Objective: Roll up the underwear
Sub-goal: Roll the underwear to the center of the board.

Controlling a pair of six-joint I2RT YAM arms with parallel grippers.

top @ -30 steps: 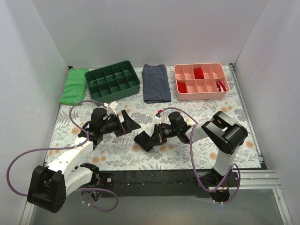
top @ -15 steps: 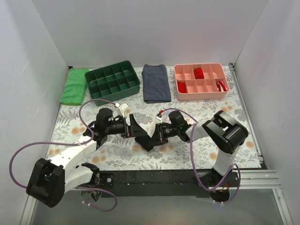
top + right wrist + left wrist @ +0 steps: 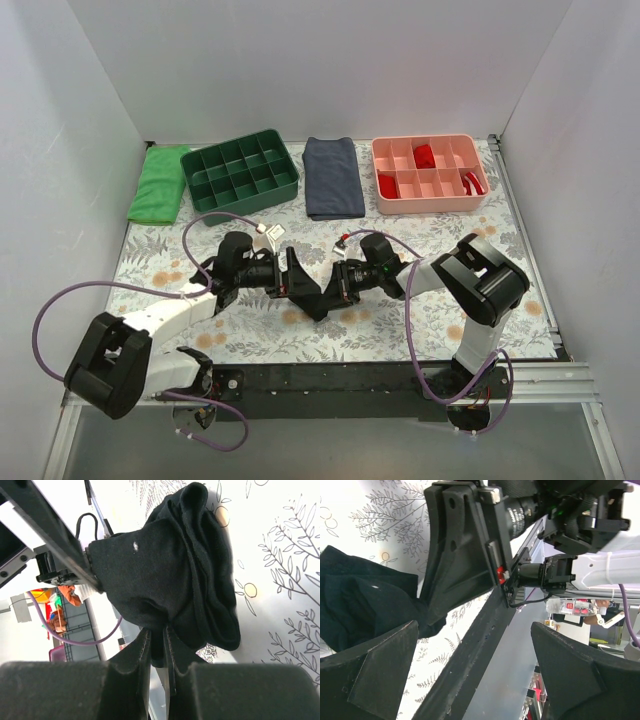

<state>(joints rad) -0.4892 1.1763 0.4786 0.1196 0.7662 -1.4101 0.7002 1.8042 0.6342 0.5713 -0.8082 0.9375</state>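
Floral table (image 3: 500,235), R tool (image 3: 158,647) pinching underwear (image 3: 170,570)

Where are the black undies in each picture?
Top external: the soft black fabric boxer briefs sit bunched near the middle of the picture.
Left wrist: a dark heap at the far left.
Right wrist: filling the middle, pinched by the right hand.
Shared landmark: the flowery table cover lies under them in every view.

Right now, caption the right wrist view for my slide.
Right end effector shut on the bunched black underwear, floral table behind.
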